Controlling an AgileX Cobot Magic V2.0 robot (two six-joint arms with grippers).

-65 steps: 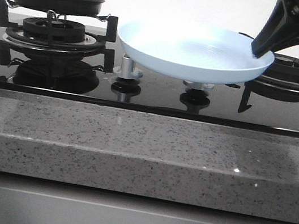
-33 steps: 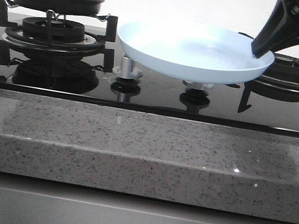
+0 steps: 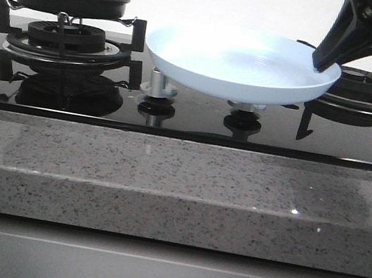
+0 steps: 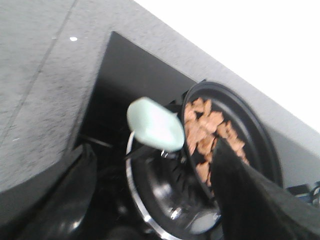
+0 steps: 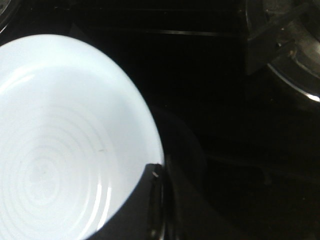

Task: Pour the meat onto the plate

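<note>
Meat [image 4: 207, 135] heaped in the black frying pan [image 3: 70, 0] on the left burner [image 3: 67, 37], none yet on the pale-blue plate [image 3: 241, 66]. Granite counter edge [image 3: 178, 187] nearest the camera, then the glossy black hob [image 3: 189, 122] with two knobs [image 3: 160, 90], then the plate, held up over the hob with its right rim pinched between the jaws of the right gripper [image 3: 324, 62]. Plate bare, seen from the right wrist. Left gripper [image 4: 150, 220] close to the pan's pale handle [image 4: 155, 125], fingers apart with nothing between them, handle not yet taken.

Risks, judged from here: thin pinch on a smooth rim, so a slip or tilt under falling chunks; small loose chunks spilling onto the hob if the pan's lip ends short of the plate; pan twisting in a grasp taken off-centre on the rounded handle.
</note>
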